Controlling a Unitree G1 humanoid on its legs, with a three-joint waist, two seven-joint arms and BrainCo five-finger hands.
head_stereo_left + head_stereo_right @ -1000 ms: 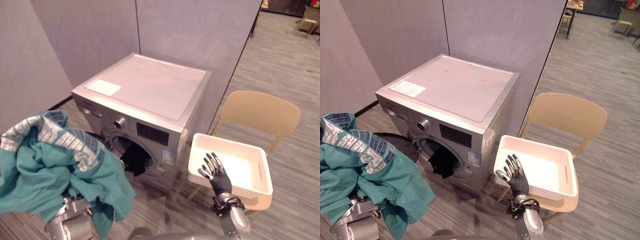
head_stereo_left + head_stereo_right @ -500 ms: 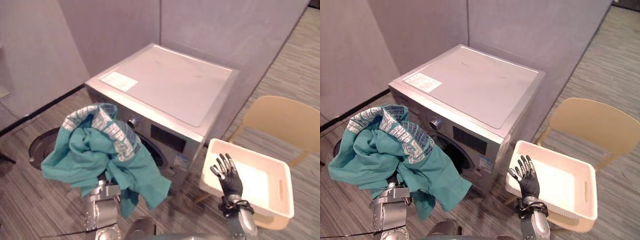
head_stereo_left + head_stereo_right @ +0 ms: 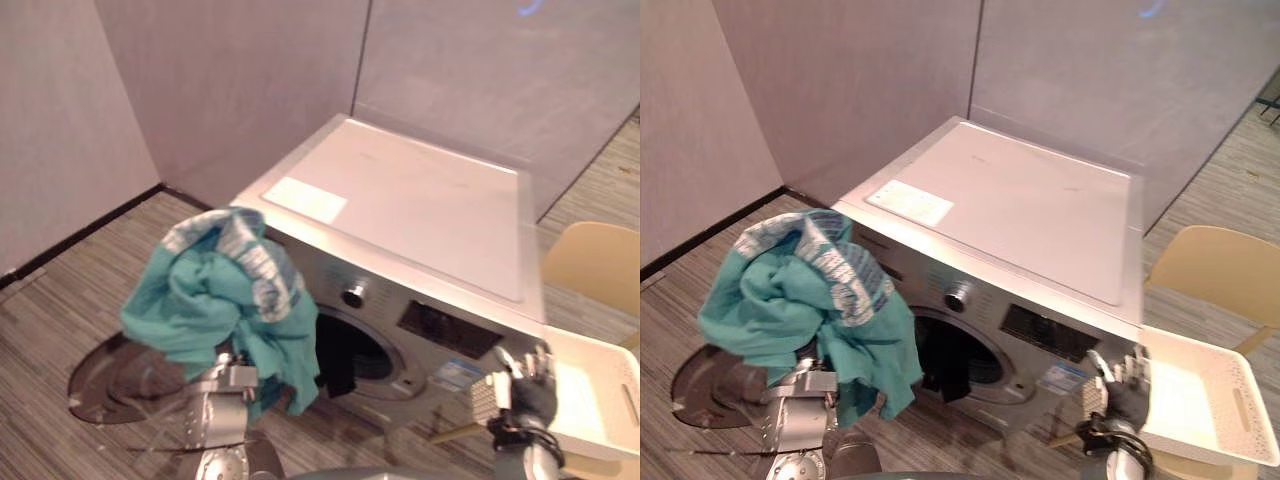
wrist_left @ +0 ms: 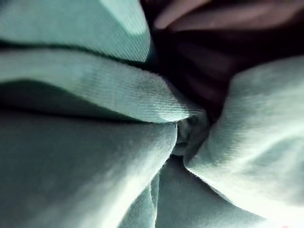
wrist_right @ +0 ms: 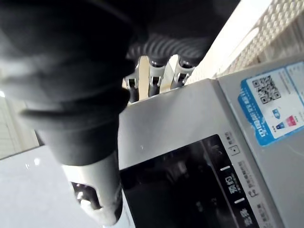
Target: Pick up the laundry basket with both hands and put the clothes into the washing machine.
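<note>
Cloth (image 3: 215, 290), teal, over left hand, grip untellable; right hand (image 3: 527, 385) straight-fingered beside basket (image 3: 1185, 395), machine panel (image 5: 190, 180) in its wrist view.

Left arm (image 3: 221, 418) held upright at lower left, left hand buried under teal cloth (image 3: 215, 290), right arm (image 3: 528, 462) low at lower right, right hand (image 3: 528, 388) upright, fingers straight, slightly spread, pointing up, holding nothing
</note>
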